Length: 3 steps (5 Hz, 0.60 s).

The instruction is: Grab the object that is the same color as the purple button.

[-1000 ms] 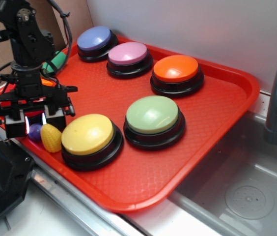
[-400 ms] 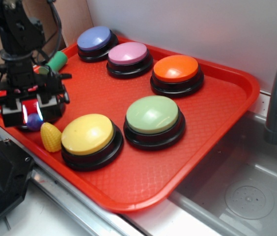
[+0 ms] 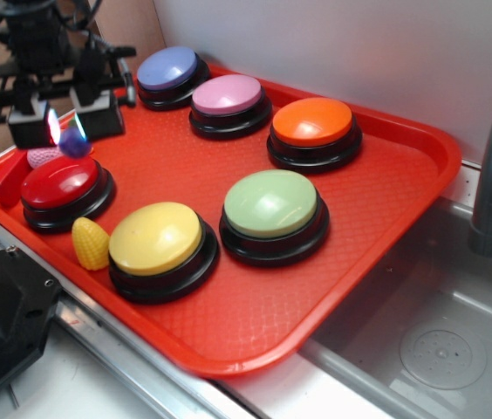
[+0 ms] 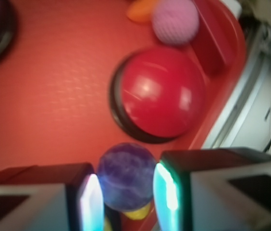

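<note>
My gripper (image 3: 64,133) is raised above the left end of the red tray (image 3: 386,218), over the red button (image 3: 59,183). It is shut on the small dark-purple ball (image 3: 74,144), which hangs in the air between the lit fingers. In the wrist view the ball (image 4: 126,175) sits gripped between the two glowing pads (image 4: 91,202), with the red button (image 4: 162,91) above it. The purple button (image 3: 228,94), with a lilac top on a black base, stands at the tray's back, to the right of the gripper.
On the tray are a periwinkle button (image 3: 167,68), an orange button (image 3: 313,121), a green button (image 3: 271,203) and a yellow button (image 3: 156,237). A yellow corn toy (image 3: 90,243) lies at the front left. A pink knitted ball (image 4: 175,21) lies beyond the red button. A sink (image 3: 438,349) is at right.
The gripper closed on the purple ball beside the corn toy, then lifted it up and back, uncovering the red button. The corn toy stayed in place.
</note>
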{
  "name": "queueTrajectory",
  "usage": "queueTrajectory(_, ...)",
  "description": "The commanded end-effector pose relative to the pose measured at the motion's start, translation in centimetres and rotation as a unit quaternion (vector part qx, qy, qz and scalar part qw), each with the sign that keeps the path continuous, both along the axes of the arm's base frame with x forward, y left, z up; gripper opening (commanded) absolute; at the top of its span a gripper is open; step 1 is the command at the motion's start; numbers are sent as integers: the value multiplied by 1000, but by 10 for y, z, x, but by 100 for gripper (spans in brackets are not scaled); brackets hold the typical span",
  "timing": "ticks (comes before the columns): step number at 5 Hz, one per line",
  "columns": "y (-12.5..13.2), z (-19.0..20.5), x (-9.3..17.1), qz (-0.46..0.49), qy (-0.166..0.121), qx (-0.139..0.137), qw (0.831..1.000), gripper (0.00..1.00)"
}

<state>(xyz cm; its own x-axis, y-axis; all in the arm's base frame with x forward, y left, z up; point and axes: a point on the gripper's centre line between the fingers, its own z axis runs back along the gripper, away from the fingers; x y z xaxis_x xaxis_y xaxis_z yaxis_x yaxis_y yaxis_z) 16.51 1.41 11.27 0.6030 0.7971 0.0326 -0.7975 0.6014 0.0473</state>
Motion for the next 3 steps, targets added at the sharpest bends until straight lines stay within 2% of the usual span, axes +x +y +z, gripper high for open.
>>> queueTrajectory(1, 2, 51, 31, -252, -54, -19, 966, 0)
queueTrajectory(2, 8, 61, 41, -366, -68, -14, 928, 0)
queueTrajectory(3, 9, 64, 42, -396, -69, 30, 915, 0)
